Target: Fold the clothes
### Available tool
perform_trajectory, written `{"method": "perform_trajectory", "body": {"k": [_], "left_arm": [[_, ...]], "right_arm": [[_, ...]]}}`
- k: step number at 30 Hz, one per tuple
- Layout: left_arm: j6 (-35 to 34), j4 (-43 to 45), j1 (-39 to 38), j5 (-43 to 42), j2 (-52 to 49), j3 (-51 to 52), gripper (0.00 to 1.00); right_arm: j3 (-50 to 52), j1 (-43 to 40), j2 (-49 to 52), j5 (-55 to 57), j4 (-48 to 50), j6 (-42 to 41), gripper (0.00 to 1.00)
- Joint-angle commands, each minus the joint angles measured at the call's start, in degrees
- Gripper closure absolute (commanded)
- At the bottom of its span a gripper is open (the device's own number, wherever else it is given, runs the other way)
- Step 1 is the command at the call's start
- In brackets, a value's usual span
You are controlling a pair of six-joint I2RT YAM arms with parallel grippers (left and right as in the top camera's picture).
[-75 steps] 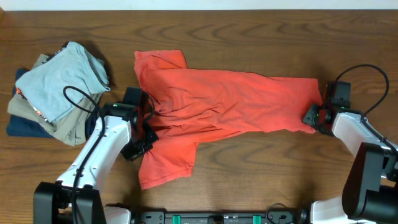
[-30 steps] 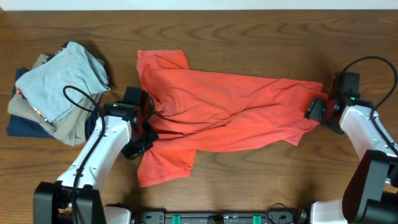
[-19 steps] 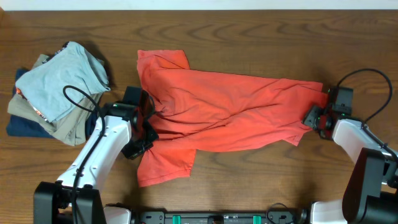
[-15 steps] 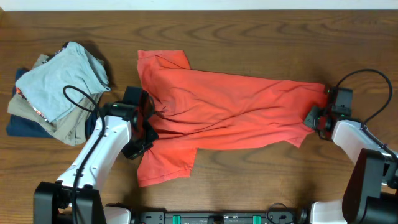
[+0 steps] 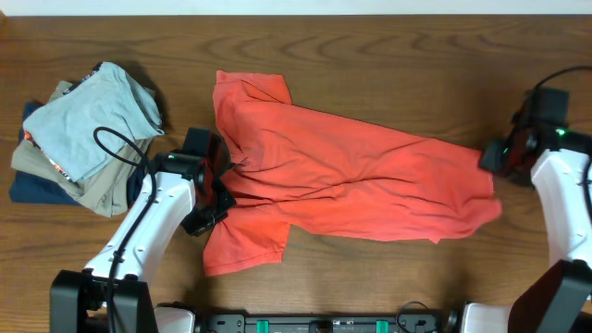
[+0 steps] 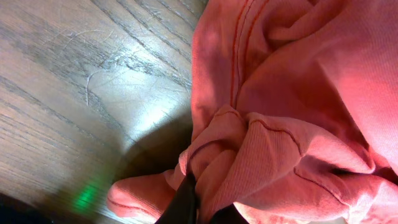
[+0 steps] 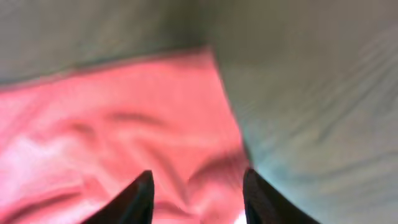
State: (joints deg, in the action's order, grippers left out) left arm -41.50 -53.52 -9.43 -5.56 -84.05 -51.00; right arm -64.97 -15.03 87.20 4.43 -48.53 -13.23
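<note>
- Sprawling across the middle of the table [image 5: 370, 55] in the overhead view, the T-shirt [image 5: 351, 180] lies rumpled and slack, with one sleeve toward the far edge, the other toward the near edge and the hem at the right. It looks light, soft and floppy, the kind of cloth that sags and creases wherever it is not held. A stack of folded garments [image 5: 88, 134] sits well apart at the left.
- In the same view, the left gripper [image 5: 224, 180] is buried in the cloth at the collar end, and the right gripper [image 5: 490, 157] is just beside the hem's far corner.
- From the left wrist, the dark fingers are pressed together on a bunched wad of ribbed, stitched fabric — probably the neckband. It is a firm pinch, but on several layers at once.
- From the right wrist, blurred, the jaws stand apart with the red hem corner beyond them and nothing clamped between them.
- The seamed edges look like the best holds — hem corners and shoulder seams, taken as a single layer — since mid-panel cloth would only stretch and drag.
</note>
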Motion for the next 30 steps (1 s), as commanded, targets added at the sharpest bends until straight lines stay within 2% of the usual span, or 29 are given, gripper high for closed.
{"method": "perform_trajectory", "body": {"k": [1,2,5,8,11,21,23,24,27,28,30], "left_arm": [[0.8,-0.1,0.0,1.1,-0.2,0.2,0.94],[0.8,-0.2,0.0,1.1,-0.2,0.2,0.94],[0.8,-0.2,0.0,1.1,-0.2,0.2,0.94],[0.8,-0.2,0.0,1.1,-0.2,0.2,0.94],[0.8,-0.2,0.0,1.1,-0.2,0.2,0.94],[0.8,-0.2,0.0,1.1,-0.2,0.2,0.94],[0.8,-0.2,0.0,1.1,-0.2,0.2,0.94],[0.8,-0.2,0.0,1.1,-0.2,0.2,0.94],[0.8,-0.2,0.0,1.1,-0.2,0.2,0.94],[0.8,-0.2,0.0,1.1,-0.2,0.2,0.94],[0.8,-0.2,0.0,1.1,-0.2,0.2,0.94]], "right_arm": [[0.9,-1.0,1.9,0.7,-0.7,-0.4,0.53],[1.1,-1.0,2.4,0.6,-2.3,-0.4,0.50],[1.6,-1.1,3.8,1.3,-9.1,-0.5,0.30],[2.9,-1.1,4.4,2.3,-12.1,-0.5,0.25],[5.3,-1.1,4.4,3.1,-8.7,-1.9,0.26],[18.9,-1.1,4.4,3.0,13.0,-3.0,0.41],[21.3,-1.1,4.4,2.8,16.3,-3.0,0.47],[22.5,-1.1,4.4,2.4,18.1,-3.0,0.53],[23.1,-1.1,4.4,0.0,19.7,-3.0,0.92],[22.8,-1.1,4.3,-0.7,19.5,-3.0,0.99],[21.3,-1.1,3.8,-2.8,17.8,-3.0,0.99]]}}
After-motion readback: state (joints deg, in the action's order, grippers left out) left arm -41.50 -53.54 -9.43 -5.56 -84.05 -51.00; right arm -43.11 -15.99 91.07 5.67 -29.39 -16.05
